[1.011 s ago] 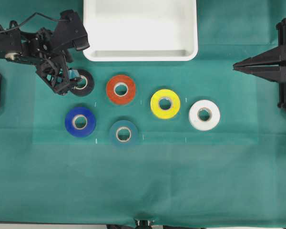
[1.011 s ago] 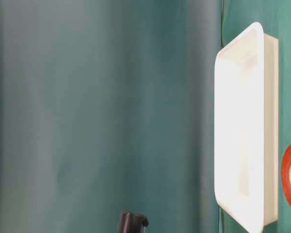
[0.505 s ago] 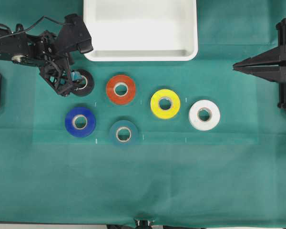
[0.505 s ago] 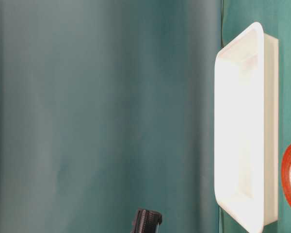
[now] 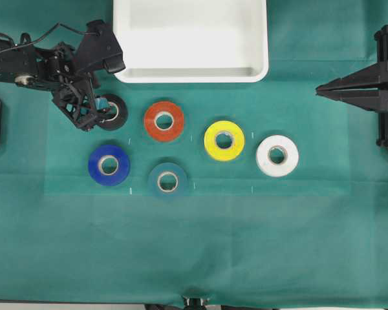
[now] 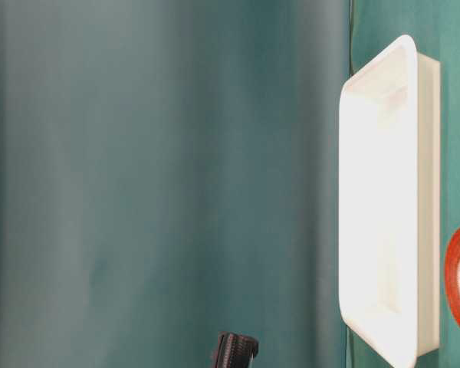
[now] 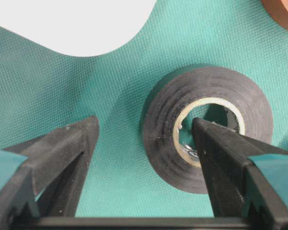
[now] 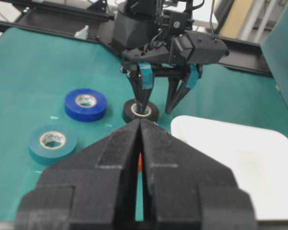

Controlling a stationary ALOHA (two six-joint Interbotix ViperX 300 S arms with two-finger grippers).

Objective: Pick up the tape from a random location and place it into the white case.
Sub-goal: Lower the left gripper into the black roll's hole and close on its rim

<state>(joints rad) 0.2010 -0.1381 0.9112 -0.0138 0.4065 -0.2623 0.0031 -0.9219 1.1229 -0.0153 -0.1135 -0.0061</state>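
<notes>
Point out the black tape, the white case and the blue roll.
black tape (image 7: pixel 163 124): left wrist view, on its side wall.
white case (image 5: pixel 191 75): overhead view, on its near rim.
blue roll (image 5: pixel 97 157): overhead view, on its top face.

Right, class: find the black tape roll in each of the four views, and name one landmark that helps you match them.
Overhead: black tape roll upper left, left of the red roll.
Table-level: not in it.
Left wrist: centre right, one finger inside its core.
Right wrist: centre, beneath the left gripper.
Shared landmark: the white case, visible in all four.
</notes>
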